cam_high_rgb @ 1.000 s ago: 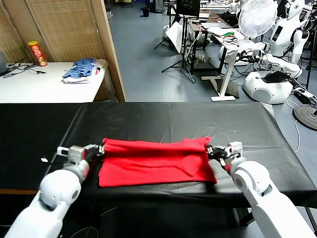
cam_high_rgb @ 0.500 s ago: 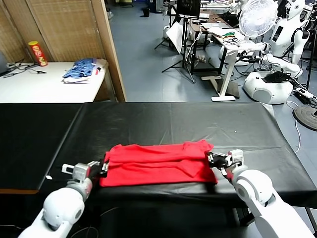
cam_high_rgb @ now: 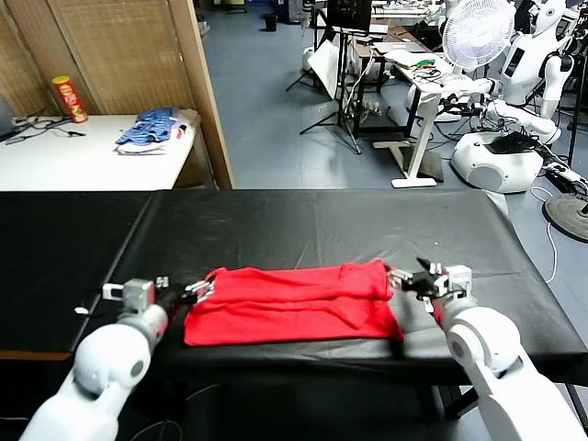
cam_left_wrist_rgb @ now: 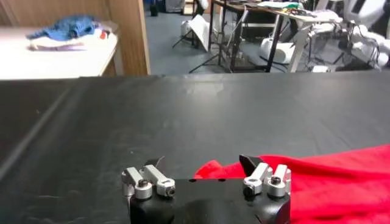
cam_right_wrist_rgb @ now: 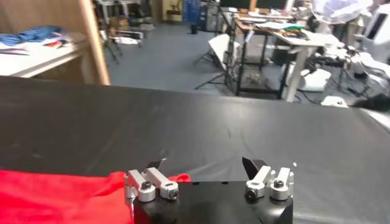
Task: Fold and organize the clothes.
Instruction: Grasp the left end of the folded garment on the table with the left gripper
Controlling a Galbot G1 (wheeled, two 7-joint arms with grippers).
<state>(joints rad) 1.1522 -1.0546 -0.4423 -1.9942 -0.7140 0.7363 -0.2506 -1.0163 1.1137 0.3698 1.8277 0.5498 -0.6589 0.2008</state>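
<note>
While the red T-shirt (cam_high_rgb: 292, 303) is lying folded into a wide flat band near the front edge of the black tabletop (cam_high_rgb: 322, 220), both arms are reaching in low from the front. The left claw (cam_high_rgb: 188, 292) is sitting at the shirt's left end with its fingers spread, gripping nothing. The right claw (cam_high_rgb: 410, 278) is sitting just off the shirt's right end, fingers likewise spread and empty. In each wrist view, red cloth is showing beside the parted fingertips (cam_left_wrist_rgb: 251, 163).
</note>
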